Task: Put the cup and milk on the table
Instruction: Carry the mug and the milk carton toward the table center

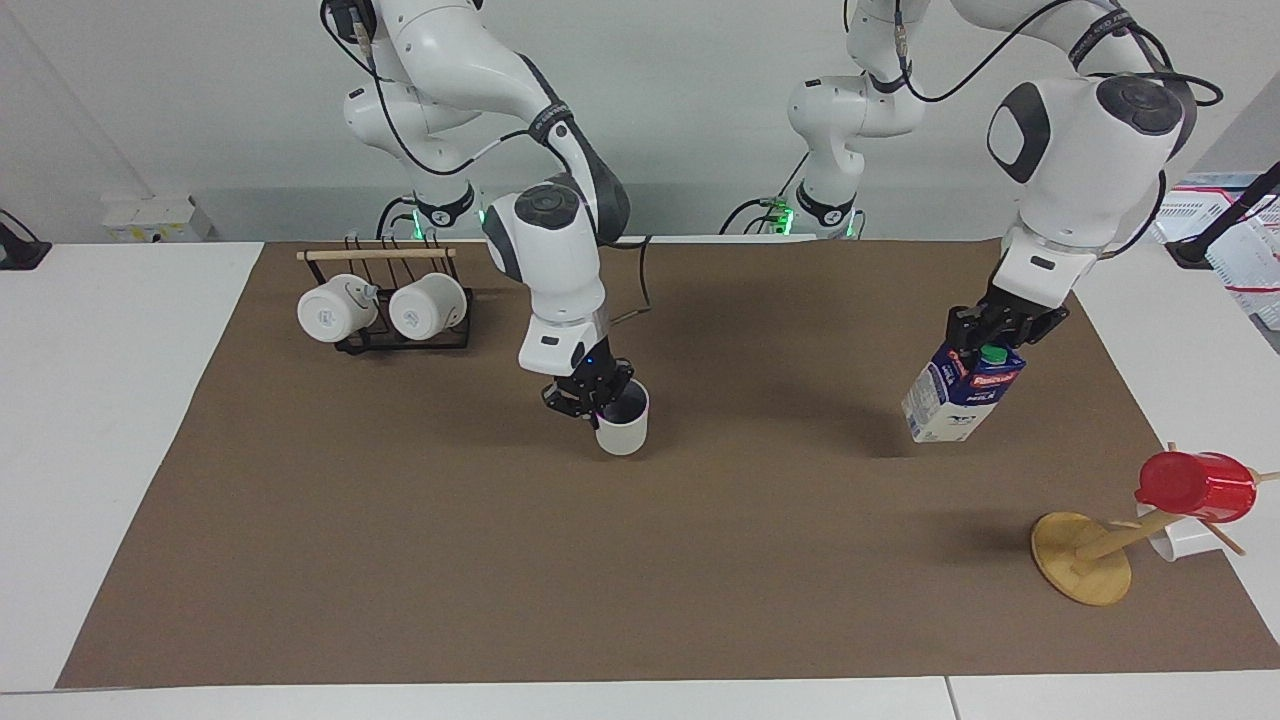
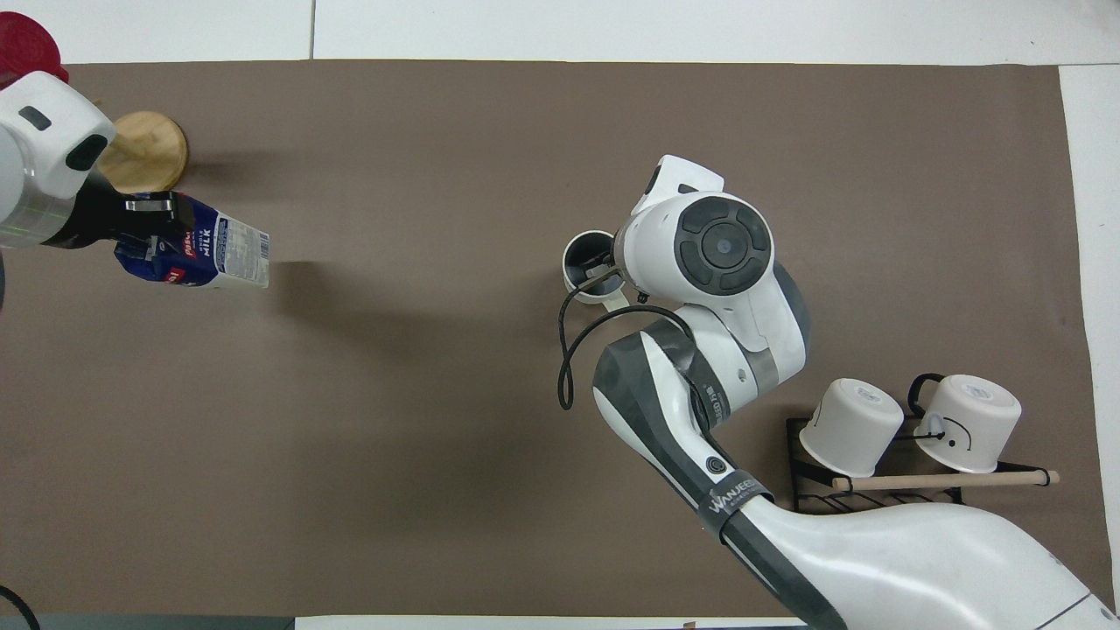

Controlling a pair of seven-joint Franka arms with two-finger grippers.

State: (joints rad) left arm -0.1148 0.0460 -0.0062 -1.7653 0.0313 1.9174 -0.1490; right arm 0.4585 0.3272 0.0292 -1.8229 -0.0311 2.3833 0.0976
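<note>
you see: cup (image 1: 622, 430) grey-white, dark inside | milk (image 1: 958, 395) blue-white, green cap, red band | mat (image 1: 640, 560) brown | red cup (image 1: 1195, 486)

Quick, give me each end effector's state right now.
Left end effector: shut on the milk, held tilted above the table.
Right end effector: shut on the cup by its rim, over the mat's middle.

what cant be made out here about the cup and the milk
- Whether the cup touches the table: its base sits low in the facing view; in the overhead view the right arm covers one side.
- The right tool grip on the rim: overhead, the wrist hides it.
- The milk top: the left tool covers it.
</note>
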